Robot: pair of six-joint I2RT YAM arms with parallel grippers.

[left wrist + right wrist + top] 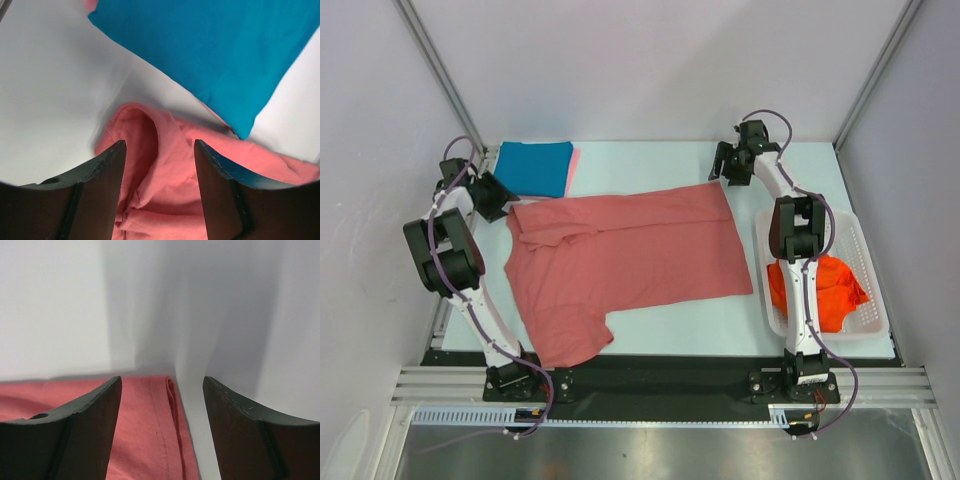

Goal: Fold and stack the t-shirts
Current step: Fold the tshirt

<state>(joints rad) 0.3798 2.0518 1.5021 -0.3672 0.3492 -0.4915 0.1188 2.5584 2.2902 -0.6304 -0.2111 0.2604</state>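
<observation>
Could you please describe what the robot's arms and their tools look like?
The left arm and right arm have white links between chunky black joint housings, with a greyish-purple cable looping along each. The left tool and right tool have dark, flat, wedge-shaped fingers with scuffed edges.
</observation>
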